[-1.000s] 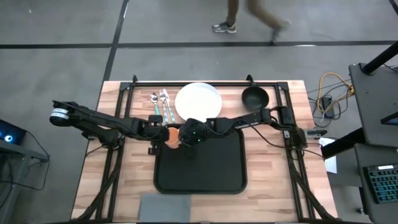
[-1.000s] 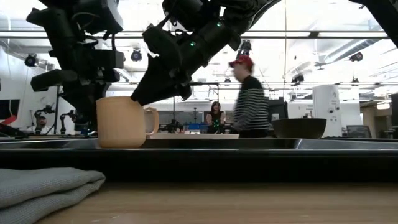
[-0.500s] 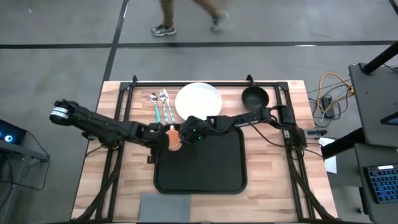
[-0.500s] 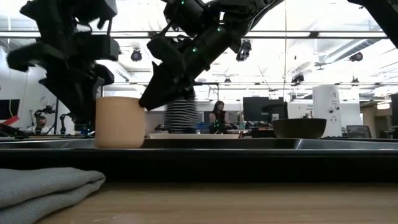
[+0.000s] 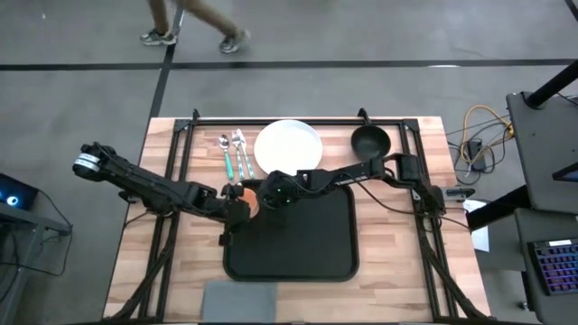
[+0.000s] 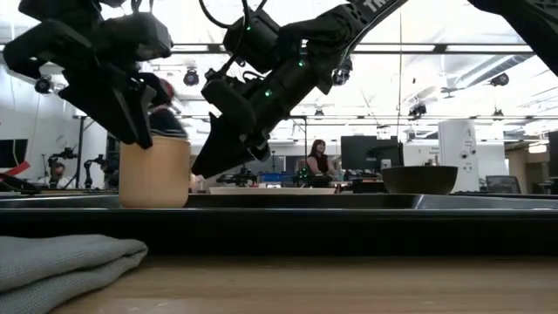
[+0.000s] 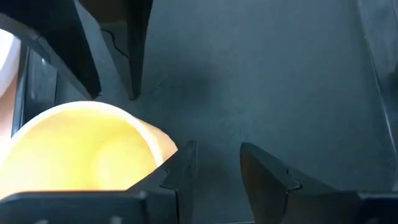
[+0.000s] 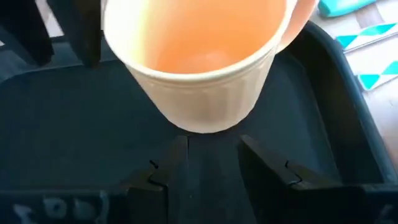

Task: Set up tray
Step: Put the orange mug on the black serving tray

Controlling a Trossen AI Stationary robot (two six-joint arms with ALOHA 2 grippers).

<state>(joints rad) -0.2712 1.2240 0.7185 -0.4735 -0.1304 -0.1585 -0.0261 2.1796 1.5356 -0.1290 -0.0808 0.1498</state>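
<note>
A pale orange mug [image 5: 249,200] stands upright on its base in the far left corner of the black tray [image 5: 298,248]. My left gripper [image 7: 214,168] is open beside the mug [image 7: 81,149], coming from the table's left, with nothing between its fingers. My right gripper [image 8: 208,158] is open too, slanting down from the right. Its fingertips are just short of the mug's lower wall [image 8: 205,118]. The mug's handle [image 8: 305,15] points away from the right gripper. In the low view both grippers flank the mug [image 6: 154,172]. My left gripper has one finger [image 7: 180,171] close beside the mug's wall [image 7: 155,143]; whether its outer side touches the wall, I cannot tell. My right gripper has its fingertips [image 8: 171,155] at the foot of the mug, both on the same side; whether they touch it, I cannot tell.
Beyond the tray's far rim lie a white plate [image 5: 288,147], a dark bowl [image 5: 369,141] and cutlery with teal handles [image 5: 233,155]. A folded grey napkin [image 5: 239,296] lies at the near edge. A person walks past behind the table.
My left gripper has swung toward the near edge and turned beside the mug. My right gripper has come down toward the mug. The mug has turned about, so its handle no longer shows in the low view, and it has slid a little toward the table's left.
</note>
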